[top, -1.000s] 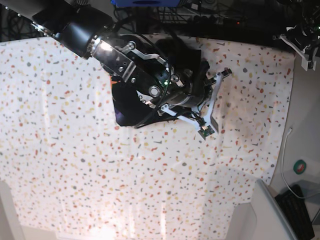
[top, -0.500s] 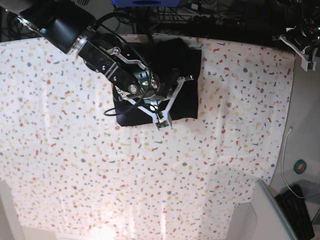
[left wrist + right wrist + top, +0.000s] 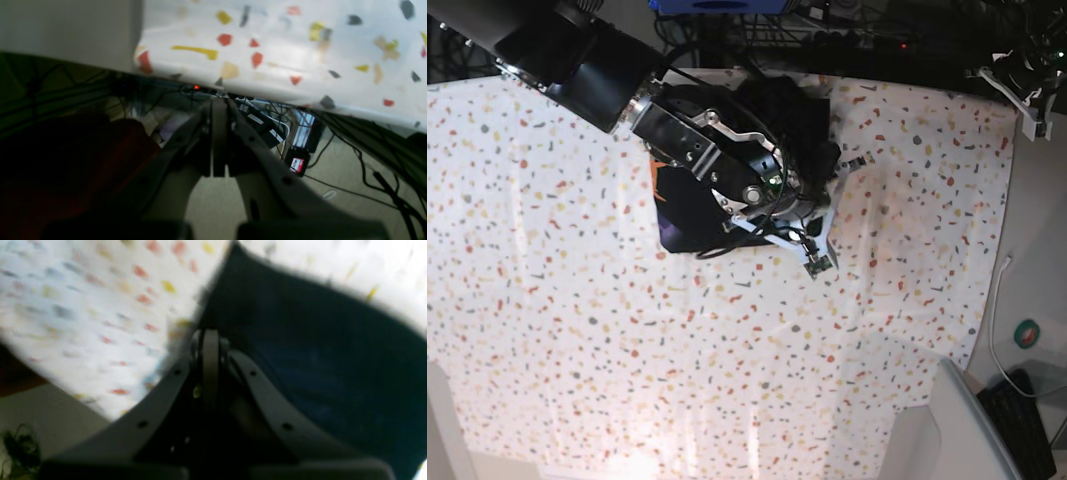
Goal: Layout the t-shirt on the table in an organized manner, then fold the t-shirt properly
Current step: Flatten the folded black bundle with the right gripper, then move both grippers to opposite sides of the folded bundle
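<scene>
The right gripper was closed, its two jaws pressed flat together with nothing visibly pinched between them, though the wrist view was smeared by blur. Directly beyond and to one side of its tips lay the shirt, a dark sheet against the speckled table, and the tips sat right at the cloth's edge; whether they touched it could not be told. From the base view that same gripper hung over the near right corner of the shirt, which lay bunched into a compact dark slab near the table's back edge, with a sliver of orange print peeking out at the arm's side (so the printed face was mostly tucked away or covered). The arm hid much of the cloth, so how neatly it was folded could not be judged. The fabric looked soft and limp, light enough to trail and sag from any single pinch, and likely to slide easily on the smooth tablecloth; a grip on one layer at a corner or hem would probably serve better than a grab into the bulk, which would drag several layers along. Farthest off, the left gripper was also shut and empty, parked well away from the shirt past the table's edge, looking at cables and floor beneath it.
</scene>
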Controlling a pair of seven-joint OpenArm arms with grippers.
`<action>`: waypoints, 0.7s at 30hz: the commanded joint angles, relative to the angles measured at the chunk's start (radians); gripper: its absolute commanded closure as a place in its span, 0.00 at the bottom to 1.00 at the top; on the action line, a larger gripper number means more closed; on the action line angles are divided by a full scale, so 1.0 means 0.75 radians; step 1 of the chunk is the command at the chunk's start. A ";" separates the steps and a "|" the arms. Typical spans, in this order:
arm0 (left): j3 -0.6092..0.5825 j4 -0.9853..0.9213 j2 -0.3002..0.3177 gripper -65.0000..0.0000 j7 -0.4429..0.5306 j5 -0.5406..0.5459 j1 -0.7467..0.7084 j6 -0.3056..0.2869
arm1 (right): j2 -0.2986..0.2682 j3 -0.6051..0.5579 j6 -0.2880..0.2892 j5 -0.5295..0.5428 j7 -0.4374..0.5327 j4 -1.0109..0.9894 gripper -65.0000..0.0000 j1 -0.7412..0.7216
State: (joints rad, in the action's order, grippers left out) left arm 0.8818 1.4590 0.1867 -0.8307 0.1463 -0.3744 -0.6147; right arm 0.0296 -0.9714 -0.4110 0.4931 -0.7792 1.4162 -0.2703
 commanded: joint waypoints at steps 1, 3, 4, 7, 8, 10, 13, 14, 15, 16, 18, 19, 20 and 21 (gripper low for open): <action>0.008 0.030 0.028 1.00 0.010 0.004 -0.005 -0.004 | -0.032 0.009 -0.001 0.006 -0.048 0.120 1.00 -0.009; 0.006 0.055 0.026 1.00 0.008 0.004 -0.011 -0.051 | -0.118 0.040 -0.065 0.006 -0.165 0.310 1.00 0.040; 0.006 0.067 0.024 1.00 0.008 0.004 -0.015 -0.094 | -0.151 0.067 -0.099 0.006 -0.214 0.382 1.00 0.075; 0.006 0.108 0.008 1.00 0.006 0.004 -0.019 -0.111 | -0.239 0.173 -0.159 0.009 -0.325 0.562 1.00 0.220; 0.002 0.124 0.004 1.00 0.004 0.004 -0.019 -0.111 | -0.268 0.210 -0.159 0.009 -0.329 0.588 1.00 0.273; -0.068 0.149 -0.009 1.00 0.004 -0.012 -0.019 -0.111 | -0.302 0.255 -0.159 0.006 -0.308 0.586 1.00 0.341; -0.197 0.169 -0.009 1.00 0.004 -0.012 -0.021 -0.111 | -0.331 0.263 -0.159 0.006 -0.212 0.502 1.00 0.380; -0.221 0.169 -0.011 1.00 0.004 -0.012 -0.017 -0.111 | -0.329 0.261 -0.159 0.006 -0.196 0.480 1.00 0.388; -0.242 0.169 -0.011 1.00 0.004 -0.012 -0.011 -0.111 | -0.329 0.261 -0.159 0.006 -0.179 0.453 1.00 0.390; -0.248 0.169 -0.013 1.00 0.004 -0.010 -0.007 -0.111 | -0.327 0.255 -0.157 0.006 -0.169 0.427 1.00 0.392; -0.246 0.161 -0.013 1.00 0.004 0.002 -0.001 -0.111 | -0.327 0.212 -0.157 0.006 -0.163 0.384 1.00 0.394; -0.246 0.157 -0.011 1.00 0.006 0.002 0.011 -0.111 | -0.325 0.181 -0.157 0.006 -0.161 0.371 1.00 0.390; -0.236 0.153 -0.007 1.00 0.006 0.000 0.017 -0.111 | -0.317 0.149 -0.157 0.006 -0.147 0.365 1.00 0.388; -0.203 0.147 -0.005 1.00 0.006 0.002 0.022 -0.111 | -0.300 0.116 -0.157 0.006 -0.130 0.363 1.00 0.388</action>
State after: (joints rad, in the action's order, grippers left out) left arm 0.7189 1.5558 0.1688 -0.8383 0.1368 -0.3595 -0.6971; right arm -0.2089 -0.8875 -0.5323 0.4938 -0.8978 1.6722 0.0338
